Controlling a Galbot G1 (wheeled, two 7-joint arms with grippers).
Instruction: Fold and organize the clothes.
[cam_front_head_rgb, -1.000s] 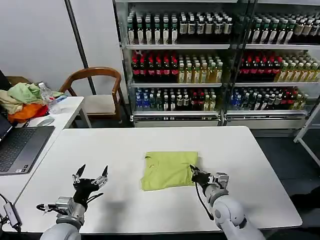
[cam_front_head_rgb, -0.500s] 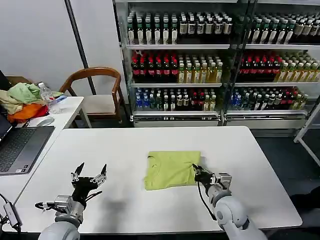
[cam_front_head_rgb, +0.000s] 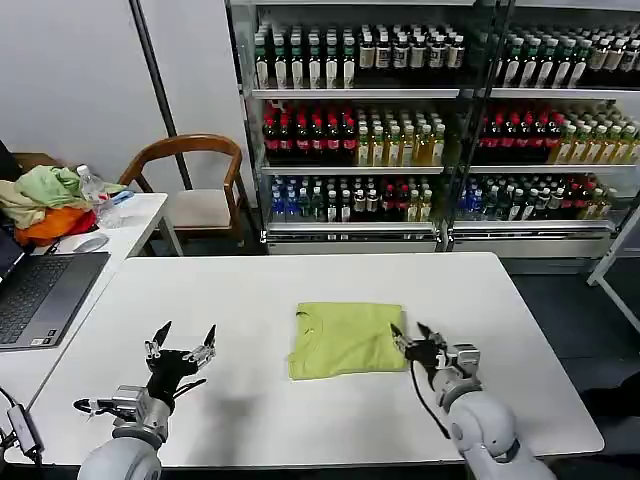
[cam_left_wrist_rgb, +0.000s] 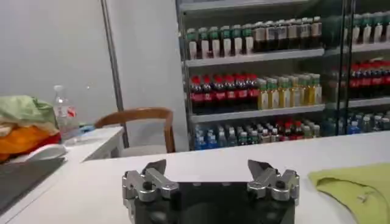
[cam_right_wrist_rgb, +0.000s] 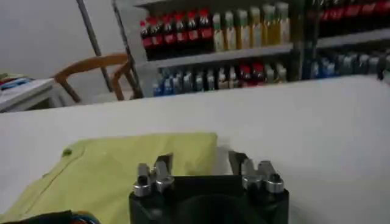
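The clothes are one lime T-shirt (cam_front_head_rgb: 345, 338), folded into a flat rectangle, plain side up, on the middle of the white table (cam_front_head_rgb: 250, 290). My right gripper (cam_front_head_rgb: 408, 332) is open just off the shirt's right edge, one finger by the hem, holding nothing. The right wrist view has the folded shirt (cam_right_wrist_rgb: 122, 167) lying ahead of the open right gripper (cam_right_wrist_rgb: 200, 159), one tip over the cloth edge and the other over bare table. My left gripper (cam_front_head_rgb: 188, 332) hovers open at the table's front left, well apart from the shirt. The left wrist view shows the left gripper (cam_left_wrist_rgb: 207, 165) open, with the shirt (cam_left_wrist_rgb: 353, 182) off to one side.
To the left stands a side table with a laptop (cam_front_head_rgb: 40, 290), a heap of pale green, beige and orange garments (cam_front_head_rgb: 40, 200) and a water bottle (cam_front_head_rgb: 92, 185). A wooden chair (cam_front_head_rgb: 195, 175) and drink shelves (cam_front_head_rgb: 430, 130) stand behind the table.
My right gripper, shut at the shirt's right edge before, has opened and drawn slightly right. The shirt slid a little to the right. The left gripper hardly moved.
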